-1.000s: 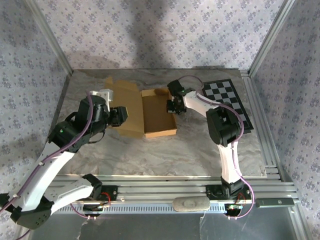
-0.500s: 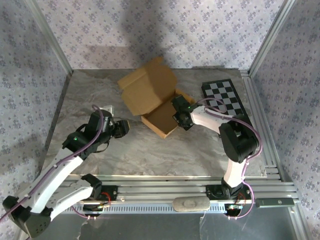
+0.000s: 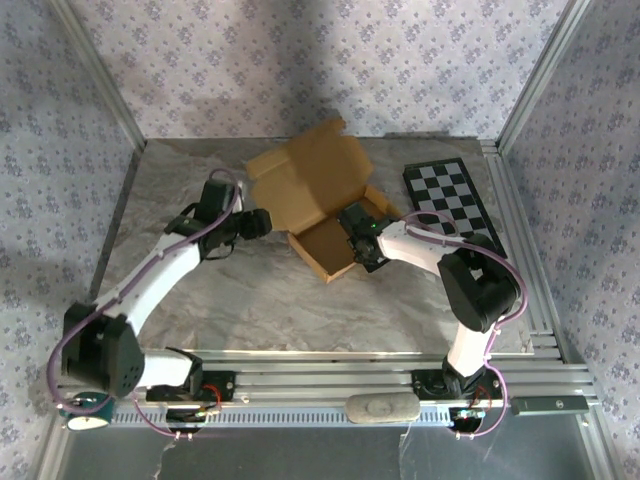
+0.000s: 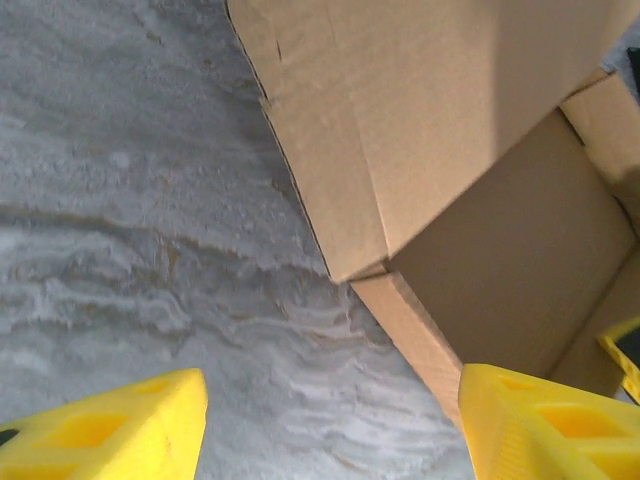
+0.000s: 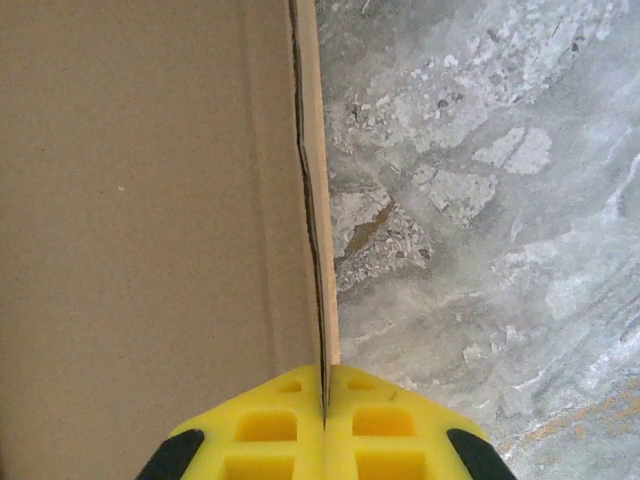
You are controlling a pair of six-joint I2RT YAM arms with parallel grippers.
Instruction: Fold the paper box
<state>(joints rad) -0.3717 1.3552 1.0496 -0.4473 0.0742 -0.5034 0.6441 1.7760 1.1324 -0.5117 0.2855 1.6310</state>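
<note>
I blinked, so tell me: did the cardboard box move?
Yes. The paper box turned and shifted right, its corner now nearer the checkerboard.

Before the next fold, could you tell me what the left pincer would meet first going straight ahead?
Probably the cardboard box, at its low front wall near the corner; depth is unclear.

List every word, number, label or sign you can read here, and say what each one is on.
None: no text is readable anywhere.
The box is plain, unmarked cardboard.
The checkerboard carries only black and white squares, no writing.
</note>
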